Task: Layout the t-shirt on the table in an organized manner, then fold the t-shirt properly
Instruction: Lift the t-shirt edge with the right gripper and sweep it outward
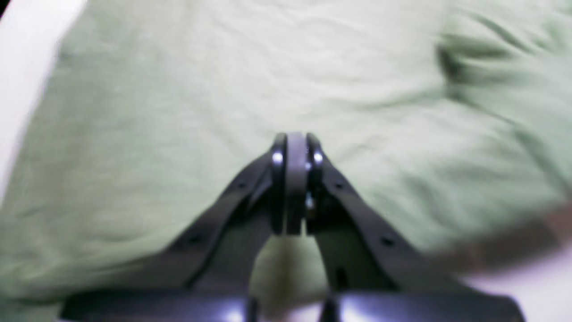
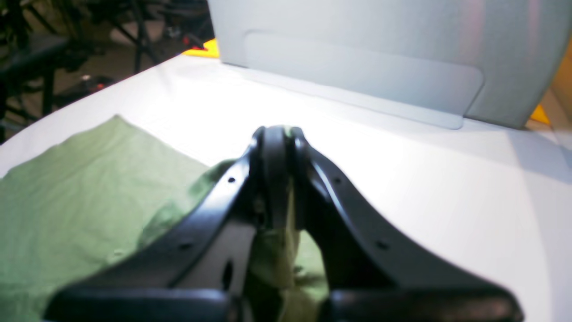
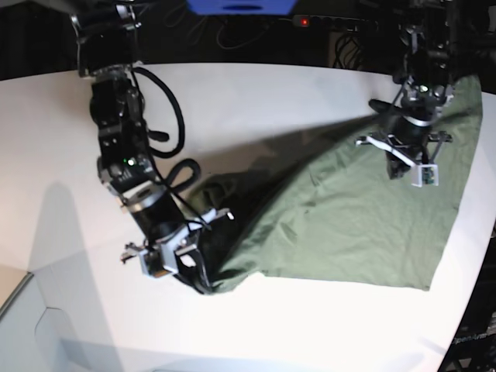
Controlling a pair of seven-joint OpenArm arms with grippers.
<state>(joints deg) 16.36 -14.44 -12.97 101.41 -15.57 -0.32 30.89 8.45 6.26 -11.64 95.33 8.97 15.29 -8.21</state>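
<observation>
The olive-green t-shirt [image 3: 349, 225] lies spread over the right half of the white table [image 3: 256, 101] in the base view, mostly flat with soft wrinkles, its near edge running roughly straight and one corner drawn out toward the left.

The right tool [image 3: 203, 283] is at that drawn-out corner, held well above the table. In the right wrist view its jaws are closed together and a bunched fold of green cloth [image 2: 277, 250] sits pinched between them, with the rest of the shirt trailing off to the left of that view. Beyond the tool, a pale grey panel [image 2: 357, 58] stands upright on the table.

The left tool [image 3: 404, 167] hangs over the far right part of the shirt, near the table's back edge. In the left wrist view its jaws [image 1: 295, 179] are fully closed, tip against tip, above the cloth [image 1: 223, 89]. That view is blurred, and I cannot tell whether any fabric is caught between them. A deeper crease shows in the cloth at the upper right of that view.
</observation>
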